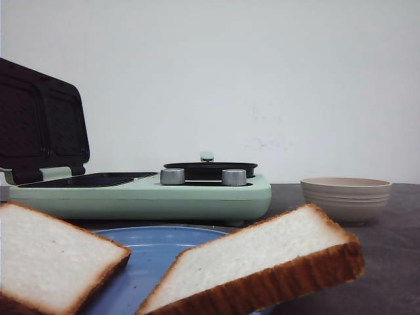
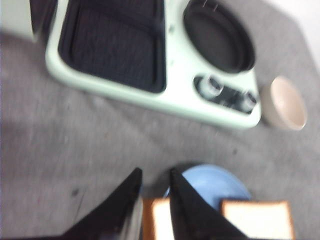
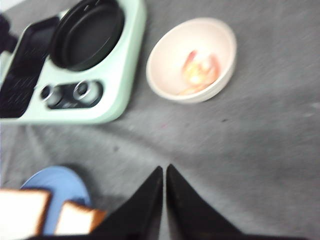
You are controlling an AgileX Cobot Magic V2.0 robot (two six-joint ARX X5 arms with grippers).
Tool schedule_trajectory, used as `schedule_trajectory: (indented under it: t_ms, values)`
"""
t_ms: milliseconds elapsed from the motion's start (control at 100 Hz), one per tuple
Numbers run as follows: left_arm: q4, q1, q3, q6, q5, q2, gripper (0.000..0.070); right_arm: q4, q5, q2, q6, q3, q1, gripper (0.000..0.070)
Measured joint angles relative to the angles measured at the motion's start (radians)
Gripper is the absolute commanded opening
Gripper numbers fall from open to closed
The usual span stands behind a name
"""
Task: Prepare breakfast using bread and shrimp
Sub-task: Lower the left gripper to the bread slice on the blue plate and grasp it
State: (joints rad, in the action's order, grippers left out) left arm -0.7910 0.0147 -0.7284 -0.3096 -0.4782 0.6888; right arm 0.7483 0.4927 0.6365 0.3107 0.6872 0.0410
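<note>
- On the grey table (image 1: 394, 262), far left, stands the mint-green grill (image 1: 151, 193), lid (image 1: 39, 121) raised, a dark ribbed plate (image 2: 112, 47) on the left and a round black pan (image 1: 210, 169) on the right, two silver knobs (image 1: 172, 176) in front
- Near the camera, a blue plate (image 1: 154, 252) carries the bread: one slice (image 1: 49, 259) at the left, another slice (image 1: 262, 262) at the right, tilted with its right end past the plate's rim
- Right of the grill sits a beige bowl (image 1: 346, 197); the shrimp (image 3: 200, 72) lie inside it, pink-orange, blurred
- The left gripper (image 2: 155, 182) hangs above the plate's left edge, fingers slightly apart, holding nothing
- The right gripper (image 3: 164, 175) hangs over bare table right of the plate, fingers pressed together, holding nothing
</note>
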Motion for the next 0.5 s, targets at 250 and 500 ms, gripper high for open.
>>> schedule_trajectory:
  t_ms: [250, 500]
  values:
    - [-0.081, 0.0, 0.0, 0.049, -0.065, 0.073, 0.0435, 0.01, 0.04, 0.004, -0.005, 0.0, 0.0, 0.0409]
    - [-0.19, -0.013, 0.0, 0.104, -0.144, 0.176, 0.0434, 0.022, 0.057, 0.004, -0.021, 0.0, 0.0, 0.0409]
